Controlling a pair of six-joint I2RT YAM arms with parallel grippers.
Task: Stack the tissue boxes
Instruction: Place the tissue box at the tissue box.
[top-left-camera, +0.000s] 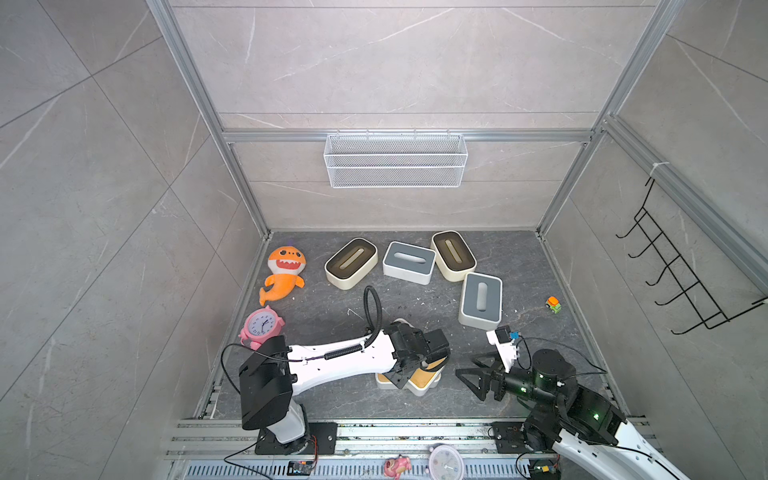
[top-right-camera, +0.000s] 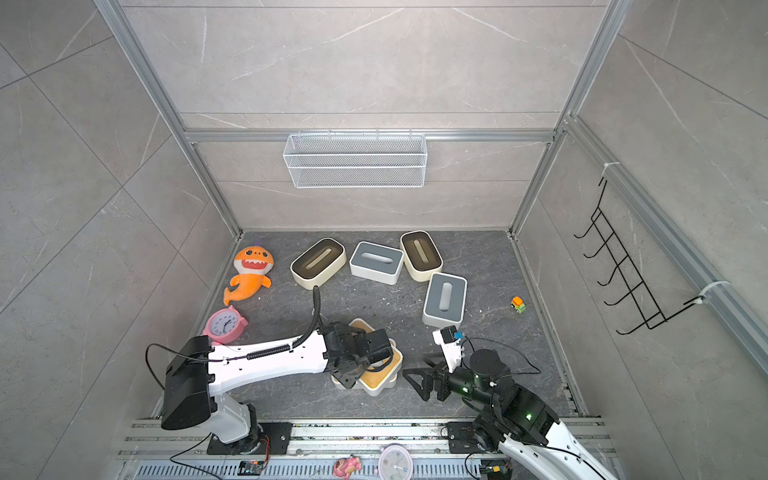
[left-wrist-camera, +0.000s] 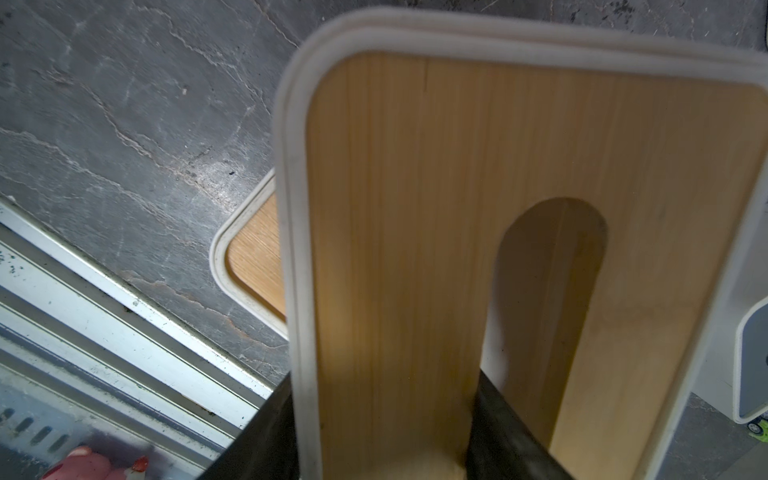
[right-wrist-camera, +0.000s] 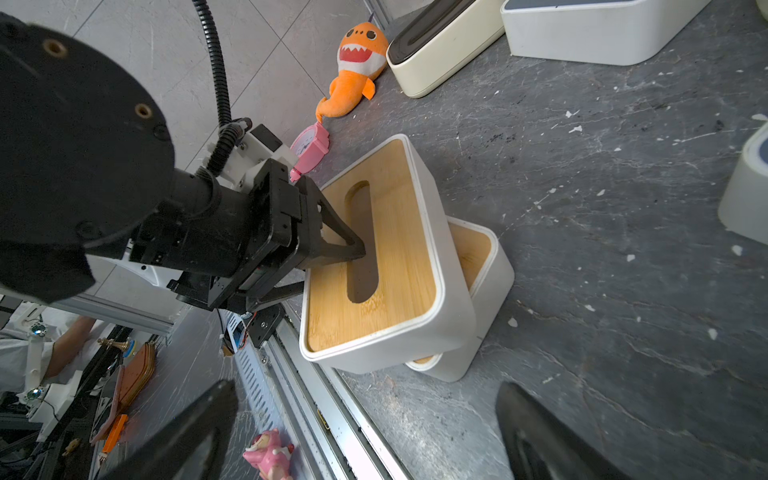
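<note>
Wood-lidded, the top box (right-wrist-camera: 399, 249) sits askew on the lower box (right-wrist-camera: 486, 286), near the front rail (right-wrist-camera: 316, 395). My left gripper (right-wrist-camera: 330, 270) straddles its long wall, one finger down the slot and one outside; whether it pinches I cannot tell. My right gripper (top-left-camera: 473, 376) hangs beside the stack, jaws wide apart, holding nothing. Four other boxes (top-left-camera: 409, 262) lie unstacked toward the back.

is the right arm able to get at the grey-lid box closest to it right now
Probably yes: the right gripper is open and empty, and the nearest grey-lid box stands just beyond it with only bare floor between. The toy car sits off to the side.
</note>
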